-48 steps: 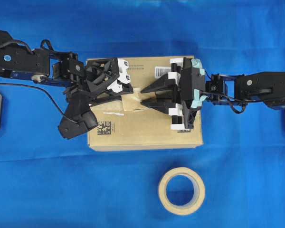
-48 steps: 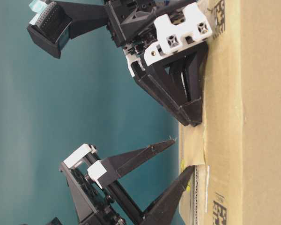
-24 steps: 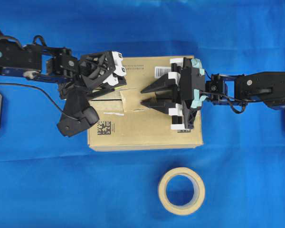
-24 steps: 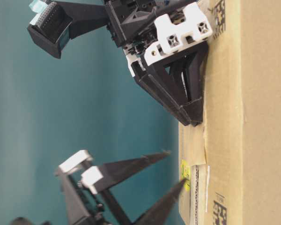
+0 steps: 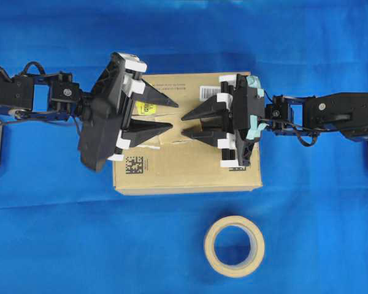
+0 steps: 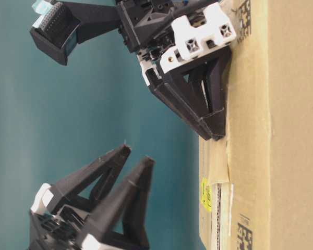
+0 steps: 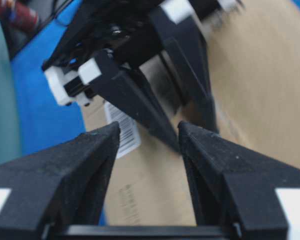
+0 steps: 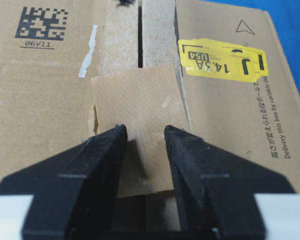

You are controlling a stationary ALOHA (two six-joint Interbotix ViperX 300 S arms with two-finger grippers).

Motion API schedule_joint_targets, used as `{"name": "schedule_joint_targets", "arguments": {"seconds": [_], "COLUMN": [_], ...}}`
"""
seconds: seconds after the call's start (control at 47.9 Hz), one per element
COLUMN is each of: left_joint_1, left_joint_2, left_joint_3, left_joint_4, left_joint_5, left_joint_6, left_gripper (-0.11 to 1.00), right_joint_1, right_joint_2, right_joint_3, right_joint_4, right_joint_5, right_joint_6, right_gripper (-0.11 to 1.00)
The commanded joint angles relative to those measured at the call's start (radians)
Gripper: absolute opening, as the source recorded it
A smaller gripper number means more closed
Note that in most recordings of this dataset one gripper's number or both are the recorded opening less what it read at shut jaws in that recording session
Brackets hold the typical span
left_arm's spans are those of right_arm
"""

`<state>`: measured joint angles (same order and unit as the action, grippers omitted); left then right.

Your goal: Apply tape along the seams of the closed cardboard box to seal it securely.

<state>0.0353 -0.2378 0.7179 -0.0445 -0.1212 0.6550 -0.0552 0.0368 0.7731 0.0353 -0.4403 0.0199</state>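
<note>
Right wrist view is showing the right claw (image 8: 141, 134) pressing, narrowly parted, on the tape (image 8: 137, 107) (thin, floppy, sticky; press flat, pinch edges) over the seams (image 8: 140, 35); left claw (image 5: 165, 114) is hovering wide, holding nothing.

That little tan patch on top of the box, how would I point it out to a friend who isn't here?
Find the brown cardboard box on the blue cloth. Down the middle of its top runs the dark seam where the flaps meet. The tape is the short, squarish ribbed tan piece lying across that seam, under the right gripper; unlike the tape roll it is flat, not a ring.
</note>
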Motion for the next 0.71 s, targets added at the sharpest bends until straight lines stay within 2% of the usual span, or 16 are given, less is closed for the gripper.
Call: {"name": "schedule_joint_targets", "arguments": {"seconds": [0.0, 0.042, 0.104, 0.188, 0.251, 0.689], "left_joint_1": [-0.003, -0.003, -0.002, -0.003, -0.003, -0.003], "left_joint_2": [0.002, 0.011, 0.026, 0.049, 0.066, 0.152], "left_joint_3": [0.0, 0.006, 0.017, 0.028, 0.028, 0.017], "left_joint_4": [0.003, 0.002, 0.002, 0.002, 0.003, 0.002], "left_joint_5": [-0.051, -0.067, -0.087, -0.098, -0.103, -0.152], "left_joint_6": [-0.101, -0.146, -0.204, -0.235, -0.255, -0.307], "left_gripper": [0.43, 0.39, 0.3, 0.11, 0.01, 0.0], "right_joint_1": [-0.014, -0.018, -0.02, -0.021, -0.02, -0.02], "right_joint_2": [-0.021, -0.021, -0.021, -0.021, -0.021, 0.005], "right_joint_3": [-0.018, -0.018, -0.018, -0.02, -0.02, -0.064], "right_joint_4": [0.002, 0.002, 0.003, 0.002, 0.002, -0.002], "right_joint_5": [-0.026, -0.029, -0.031, -0.031, -0.031, -0.026], "right_joint_6": [-0.002, -0.002, -0.002, -0.002, -0.002, -0.003], "right_gripper": [0.35, 0.3, 0.16, 0.0, -0.01, -0.01]}}
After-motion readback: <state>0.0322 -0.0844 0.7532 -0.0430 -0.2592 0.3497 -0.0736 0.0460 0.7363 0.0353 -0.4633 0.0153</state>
